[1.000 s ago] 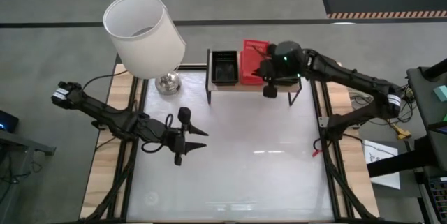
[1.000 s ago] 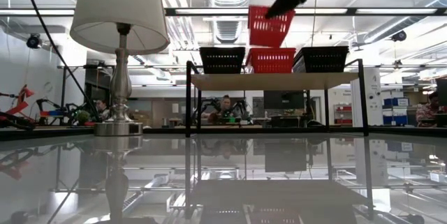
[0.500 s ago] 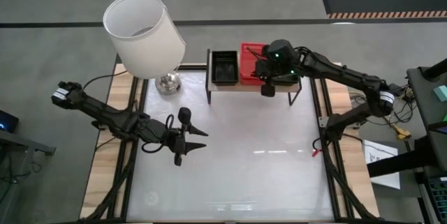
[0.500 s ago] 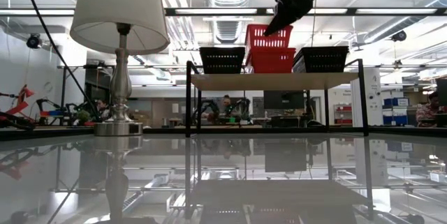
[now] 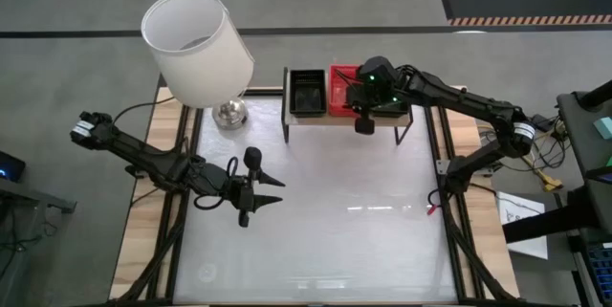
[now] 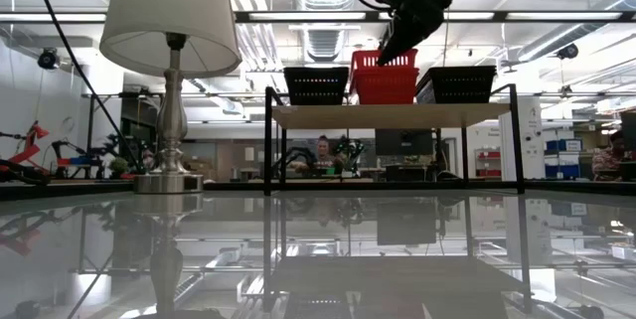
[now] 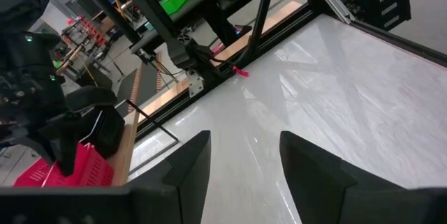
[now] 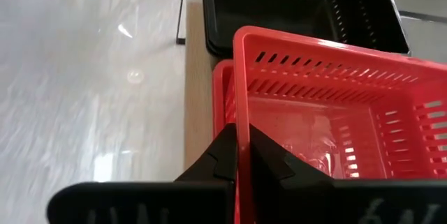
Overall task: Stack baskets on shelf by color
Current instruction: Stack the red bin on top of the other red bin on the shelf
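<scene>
The light-wood shelf (image 6: 393,114) stands at the table's far side. A black basket (image 6: 316,84) rests on its left end and another black basket (image 6: 457,82) on its right end. In the middle, a red basket (image 8: 328,112) sits nested in a second red basket (image 8: 218,88). My right gripper (image 6: 397,49) is above the shelf, shut on the upper red basket. My left gripper (image 5: 247,192) is open and empty over the table's left middle, far from the shelf. My right gripper pinches the upper red basket's rim (image 8: 236,137) on the wall toward the table's near edge, one finger inside and one outside. The fingers slant down from above and from the right. The basket sits level, nested in the lower red basket.
A lamp with a white shade (image 5: 196,47) and a metal base (image 5: 229,113) stands on the table left of the shelf. The white tabletop (image 5: 335,211) spreads out in front of the shelf. People show in the room behind the table.
My right gripper has gone down and a little toward the table's left edge with the red basket. The basket was tilted and lifted clear above the shelf. It now sits level, sunk into the lower red basket.
</scene>
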